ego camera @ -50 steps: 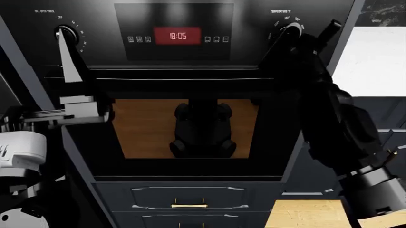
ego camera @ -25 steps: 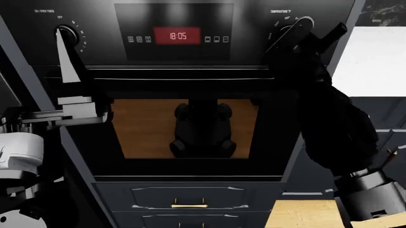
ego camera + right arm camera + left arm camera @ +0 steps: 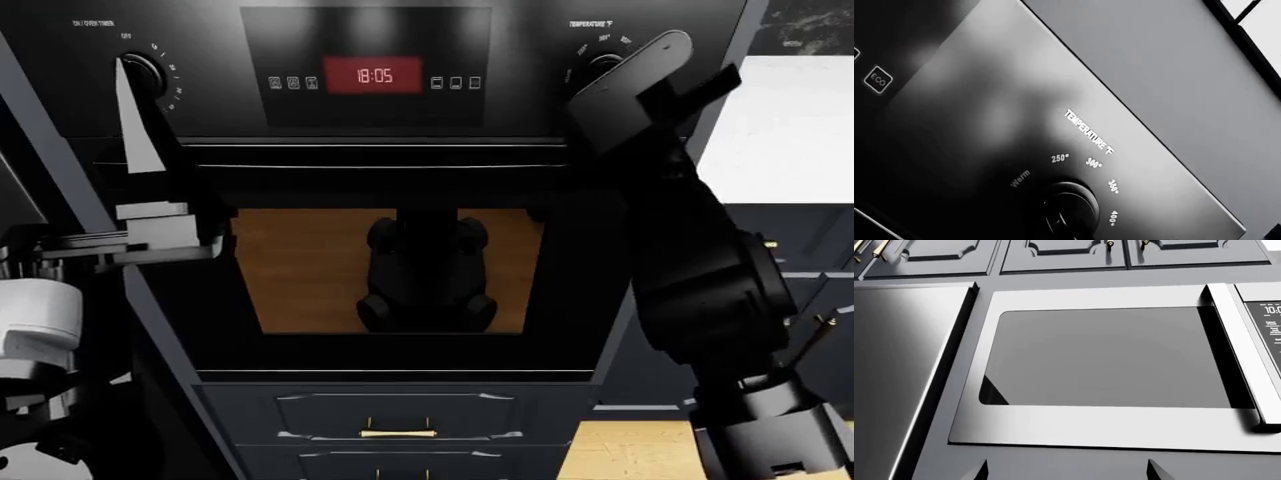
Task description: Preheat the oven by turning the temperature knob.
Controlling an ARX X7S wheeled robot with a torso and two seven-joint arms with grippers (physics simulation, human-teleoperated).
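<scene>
Right gripper (image 3: 627,75) at temperature knob (image 3: 1069,209); whether its jaws grip: cannot tell.

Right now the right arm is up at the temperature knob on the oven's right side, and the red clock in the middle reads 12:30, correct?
Not quite. The head view shows the red clock reading 18:05, not 12:30. The rest holds: the right arm's tool is up at the temperature knob on the oven's right side, and the right wrist view shows that knob under the TEMPERATURE label.

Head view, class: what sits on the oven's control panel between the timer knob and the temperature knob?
The red clock display reading 18:05, flanked by small button icons, lies between the timer knob and temperature knob.
</scene>
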